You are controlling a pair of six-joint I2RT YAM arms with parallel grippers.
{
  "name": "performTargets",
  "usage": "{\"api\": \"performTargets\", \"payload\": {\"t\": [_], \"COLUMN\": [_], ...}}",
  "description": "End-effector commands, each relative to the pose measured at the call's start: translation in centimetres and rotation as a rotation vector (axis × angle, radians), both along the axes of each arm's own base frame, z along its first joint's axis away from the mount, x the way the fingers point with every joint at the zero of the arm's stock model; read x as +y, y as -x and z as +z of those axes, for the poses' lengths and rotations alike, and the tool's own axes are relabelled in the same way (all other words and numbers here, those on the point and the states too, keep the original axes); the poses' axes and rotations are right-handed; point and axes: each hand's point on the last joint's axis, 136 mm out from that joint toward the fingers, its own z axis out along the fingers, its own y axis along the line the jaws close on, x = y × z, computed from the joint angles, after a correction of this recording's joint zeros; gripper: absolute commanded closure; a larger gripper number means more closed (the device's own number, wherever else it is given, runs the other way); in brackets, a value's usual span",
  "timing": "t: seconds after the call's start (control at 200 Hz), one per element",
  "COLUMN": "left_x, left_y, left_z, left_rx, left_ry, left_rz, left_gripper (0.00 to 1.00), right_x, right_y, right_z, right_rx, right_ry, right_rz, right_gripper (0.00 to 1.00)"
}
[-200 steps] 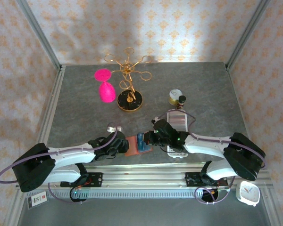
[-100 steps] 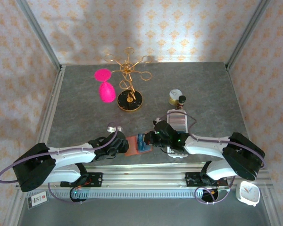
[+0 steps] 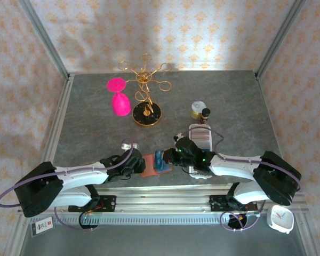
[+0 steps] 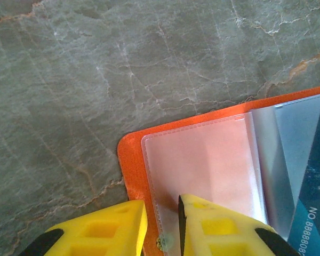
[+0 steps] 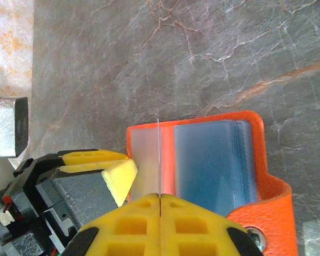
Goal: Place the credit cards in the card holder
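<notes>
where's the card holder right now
In the top view the card holder lies open near the middle of the table front edge, between the left gripper, partly open at its edge, and the right gripper, holding a credit card.

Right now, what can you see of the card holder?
The card holder is orange-red and leather-like, lying open on the marble table, with clear and grey-blue plastic sleeves inside and a snap tab at one side. The left gripper is partly open at its edge; the right gripper holds a teal card on edge above the sleeves.
</notes>
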Motion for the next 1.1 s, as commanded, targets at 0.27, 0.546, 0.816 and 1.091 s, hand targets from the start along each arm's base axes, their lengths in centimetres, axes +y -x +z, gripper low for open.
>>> {"api": "performTargets", "payload": {"t": [0.27, 0.546, 0.816, 1.091], "left_x": [0.8, 0.9, 0.8, 0.7], "left_y": [0.3, 0.3, 0.4, 0.5], "left_z": [-0.9, -0.9, -1.2, -1.3], "left_rx": [0.012, 0.012, 0.024, 0.023], "left_ry": [-0.035, -0.030, -0.029, -0.023], "left_rz": [0.005, 0.007, 0.006, 0.007], "left_gripper": [0.74, 0.75, 0.75, 0.75], "right_x": [0.4, 0.3, 0.6, 1.3], "right_y": [0.5, 1.2, 1.8, 1.7], "right_z": [-1.1, -2.5, -3.2, -3.4], "right_rx": [0.025, 0.057, 0.076, 0.086], "right_ry": [-0.019, 0.002, 0.018, 0.036], "right_rz": [0.017, 0.035, 0.065, 0.087], "right_gripper": [1.00, 1.00, 1.00, 1.00]}}
